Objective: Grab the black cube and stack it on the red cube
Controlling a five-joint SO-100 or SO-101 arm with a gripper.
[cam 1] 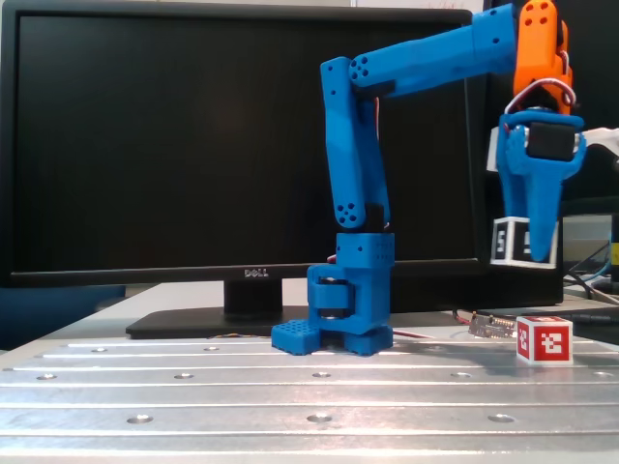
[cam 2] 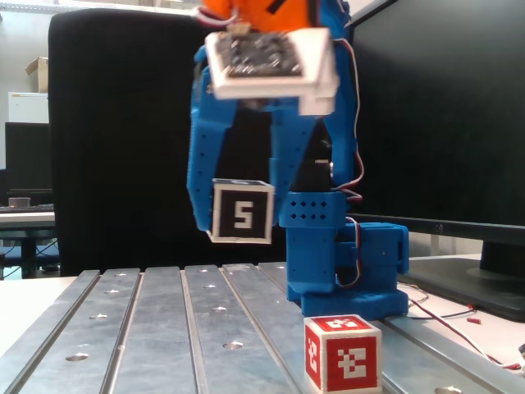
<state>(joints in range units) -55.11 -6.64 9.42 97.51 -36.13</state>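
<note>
The black cube (cam 1: 511,241) with white edges and a white "5" hangs in the air, held between the blue fingers of my gripper (cam 1: 534,253). In the other fixed view the black cube (cam 2: 242,212) shows its "5" face, clamped by the gripper (cam 2: 242,226) with a finger on each side. The red cube (cam 1: 544,338) with a white blocky symbol sits on the metal table, below and slightly right of the held cube. In the other fixed view the red cube (cam 2: 343,354) stands at the front, lower right of the black cube.
The blue arm base (cam 1: 343,309) stands mid-table on the grooved aluminium plate (cam 1: 290,387). A black monitor (cam 1: 193,135) fills the background. Loose wires (cam 2: 443,316) lie beside the base.
</note>
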